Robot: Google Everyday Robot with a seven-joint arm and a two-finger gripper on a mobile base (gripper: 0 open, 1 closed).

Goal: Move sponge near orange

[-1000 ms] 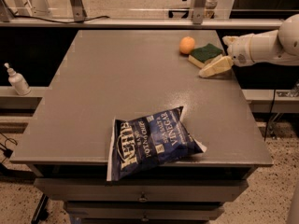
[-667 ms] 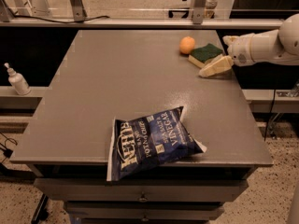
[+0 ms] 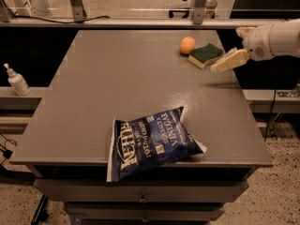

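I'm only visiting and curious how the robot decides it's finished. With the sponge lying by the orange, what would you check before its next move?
1. Sponge near the orange: ok. They lie side by side at the far right of the table.
2. Sponge flat, green side up: ok.
3. Hand clear of the sponge: cannot tell. Its tip sits right at the sponge's right edge.
4. Orange resting well inside the table's edges: ok.
5. Kettle chip bag out of the hand's way: ok. It lies at the near edge, far from the hand.
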